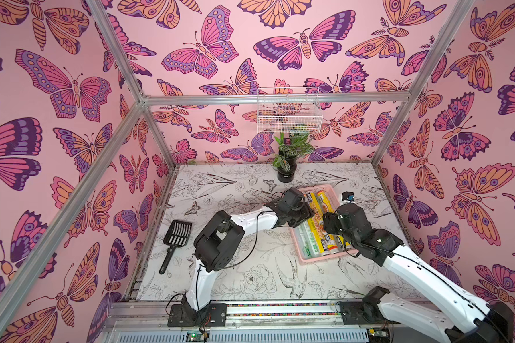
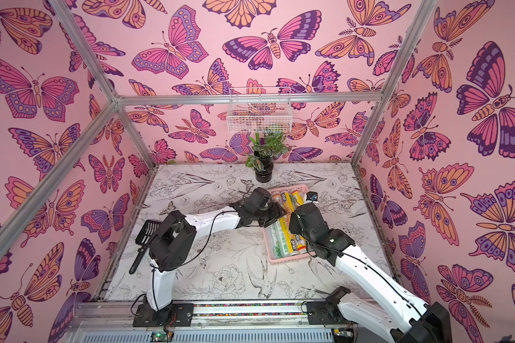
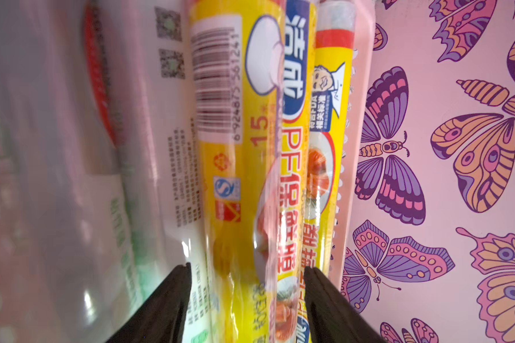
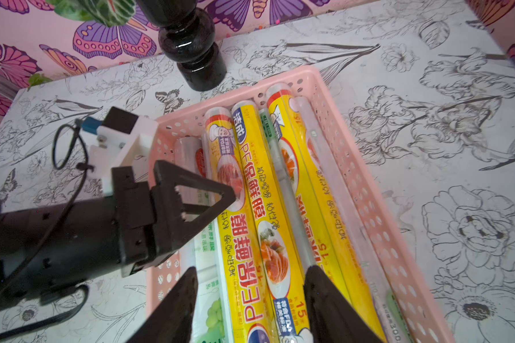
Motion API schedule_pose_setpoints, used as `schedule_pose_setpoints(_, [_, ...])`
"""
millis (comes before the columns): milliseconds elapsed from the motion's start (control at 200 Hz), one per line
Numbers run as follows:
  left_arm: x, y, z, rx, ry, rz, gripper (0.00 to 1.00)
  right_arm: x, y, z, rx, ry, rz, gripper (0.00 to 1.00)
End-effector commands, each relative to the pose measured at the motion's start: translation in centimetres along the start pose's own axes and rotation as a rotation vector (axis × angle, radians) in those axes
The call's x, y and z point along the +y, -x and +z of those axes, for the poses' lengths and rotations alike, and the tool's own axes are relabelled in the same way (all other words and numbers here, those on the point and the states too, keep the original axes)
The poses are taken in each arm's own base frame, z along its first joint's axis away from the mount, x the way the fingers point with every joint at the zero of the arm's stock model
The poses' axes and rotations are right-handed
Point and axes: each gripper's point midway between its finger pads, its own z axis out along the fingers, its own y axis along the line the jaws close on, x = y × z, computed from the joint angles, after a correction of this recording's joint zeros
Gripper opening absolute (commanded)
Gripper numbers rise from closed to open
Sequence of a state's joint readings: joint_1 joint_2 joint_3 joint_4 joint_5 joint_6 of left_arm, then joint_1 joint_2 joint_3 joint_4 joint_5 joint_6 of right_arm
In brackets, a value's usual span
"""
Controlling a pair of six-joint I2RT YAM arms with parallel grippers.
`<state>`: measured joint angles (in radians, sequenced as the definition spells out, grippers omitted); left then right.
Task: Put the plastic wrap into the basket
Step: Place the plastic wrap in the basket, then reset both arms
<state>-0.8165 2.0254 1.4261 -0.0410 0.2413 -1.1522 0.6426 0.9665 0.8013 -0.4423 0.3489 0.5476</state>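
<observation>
Pink basket (image 4: 378,213) sits near the black plant pot (image 4: 197,53). The plastic wrap (image 4: 259,213) lies inside it, rolls side by side. Left gripper (image 3: 247,267): jaws parted astride the yellow rolls, not clamping. Right gripper (image 4: 250,268): jaws likewise parted over the rolls, holding nothing.

Shiny film in pink plastic
Plastic wrap (image 4: 262,213) rolls gleam in slick, shiny printed film; the basket (image 4: 366,184) is smooth perforated pink plastic, the vase (image 4: 197,53) glossy black, the wire basket (image 1: 289,118) white-coated metal, the scoop (image 1: 177,234) matt black plastic.
</observation>
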Motion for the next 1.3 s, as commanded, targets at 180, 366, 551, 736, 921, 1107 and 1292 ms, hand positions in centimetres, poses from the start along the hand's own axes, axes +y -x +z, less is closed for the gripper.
schedule_pose_setpoints(180, [-1.2, 1.9, -6.7, -0.166, 0.015, 0.163, 0.66, -8.4, 2.1, 0.0, -0.079, -0.194, 0.194, 0.62])
schedule_pose_setpoints(366, [-0.8, 2.7, -10.5, -0.282, 0.051, 0.271, 0.66, -11.8, 0.7, 2.5, 0.027, -0.153, 0.377, 0.63])
schedule_pose_setpoints(551, [1.3, 3.4, -14.3, -0.405, 0.123, 0.336, 0.67, -12.3, -1.0, 5.7, 0.163, -0.115, 0.439, 0.64])
schedule_pose_setpoints(736, [3.6, 3.5, -16.8, -0.475, 0.173, 0.346, 0.69, -12.7, -2.2, 7.7, 0.234, -0.131, 0.436, 0.64])
schedule_pose_setpoints(921, [6.1, 3.7, -18.3, -0.52, 0.226, 0.341, 0.7, -10.0, -3.4, 9.1, 0.296, 0.037, 0.445, 0.64])
schedule_pose_setpoints(1107, [9.1, 4.8, -20.3, -0.581, 0.305, 0.34, 0.71, -6.2, -3.9, 8.2, 0.312, 0.217, 0.4, 0.64])
schedule_pose_setpoints(1292, [11.5, 6.9, -24.2, -0.702, 0.419, 0.366, 0.76, -5.9, -4.6, 7.4, 0.313, 0.216, 0.339, 0.66])
